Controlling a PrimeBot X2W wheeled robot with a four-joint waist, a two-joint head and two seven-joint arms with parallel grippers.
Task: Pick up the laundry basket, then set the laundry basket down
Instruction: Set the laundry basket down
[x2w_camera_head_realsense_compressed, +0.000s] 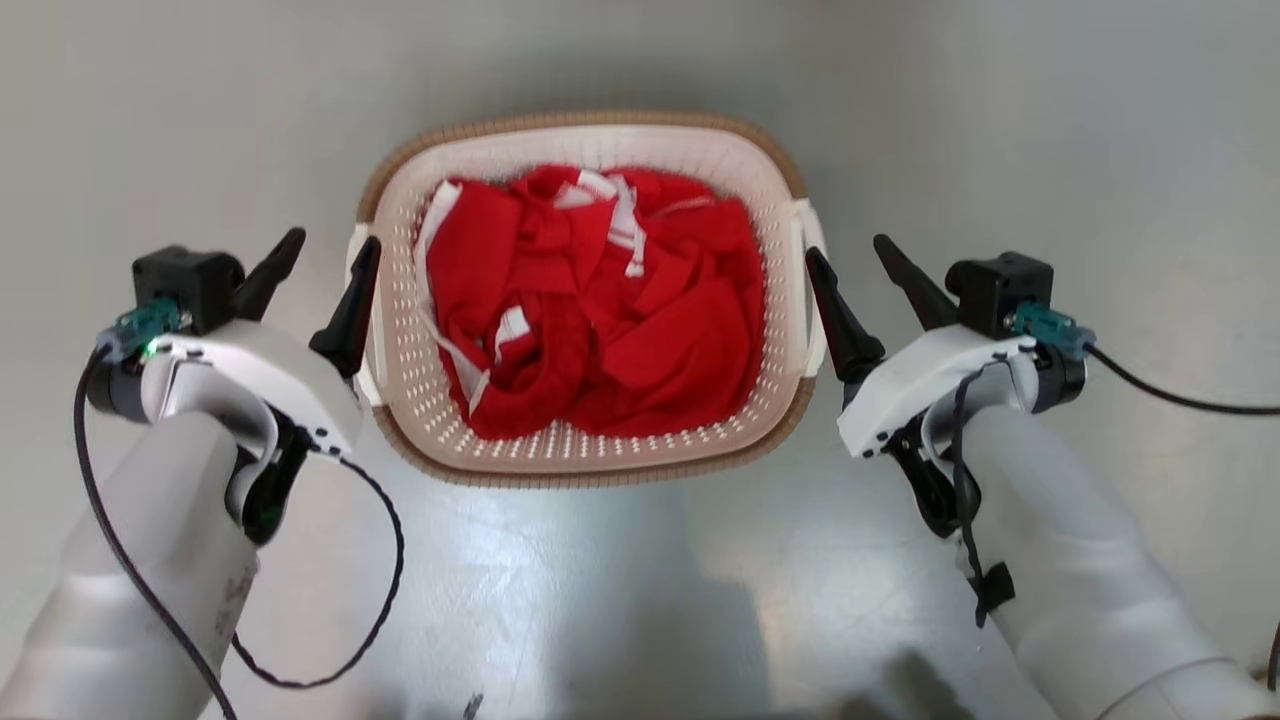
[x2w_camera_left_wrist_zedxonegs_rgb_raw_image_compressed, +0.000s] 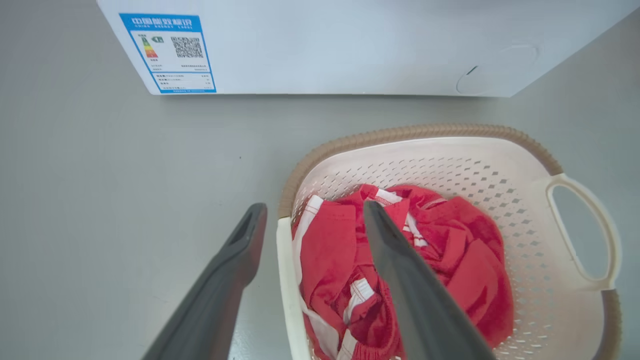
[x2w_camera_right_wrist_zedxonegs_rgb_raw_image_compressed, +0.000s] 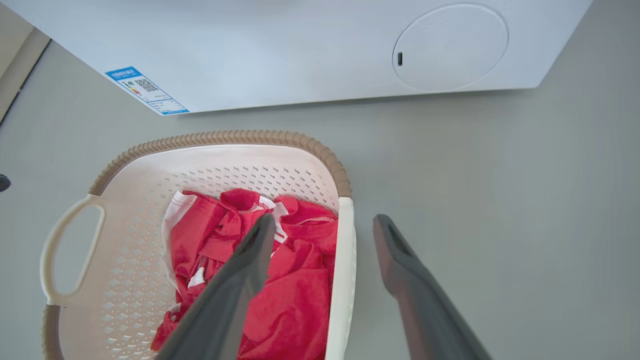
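Note:
The laundry basket (x2w_camera_head_realsense_compressed: 590, 122) sits on the grey floor between my arms, cream and perforated with a brown rim, holding crumpled red clothes (x2w_camera_head_realsense_compressed: 600, 310). My left gripper (x2w_camera_head_realsense_compressed: 330, 258) is open, its two fingers straddling the basket's left white handle (x2w_camera_head_realsense_compressed: 356, 300). In the left wrist view the same gripper (x2w_camera_left_wrist_zedxonegs_rgb_raw_image_compressed: 314, 210) has the near handle (x2w_camera_left_wrist_zedxonegs_rgb_raw_image_compressed: 286, 280) between its fingers, one finger over the clothes (x2w_camera_left_wrist_zedxonegs_rgb_raw_image_compressed: 450, 240). My right gripper (x2w_camera_head_realsense_compressed: 848, 250) is open astride the right handle (x2w_camera_head_realsense_compressed: 812, 290). In the right wrist view that gripper (x2w_camera_right_wrist_zedxonegs_rgb_raw_image_compressed: 325, 220) straddles the handle (x2w_camera_right_wrist_zedxonegs_rgb_raw_image_compressed: 345, 260).
A white washer (x2w_camera_left_wrist_zedxonegs_rgb_raw_image_compressed: 350, 45) stands just beyond the basket, with a blue energy label (x2w_camera_left_wrist_zedxonegs_rgb_raw_image_compressed: 167, 52) and a round hatch (x2w_camera_right_wrist_zedxonegs_rgb_raw_image_compressed: 450, 47) low on its front. Bare grey floor (x2w_camera_head_realsense_compressed: 640, 600) lies around the basket. Black cables (x2w_camera_head_realsense_compressed: 380, 600) hang from both wrists.

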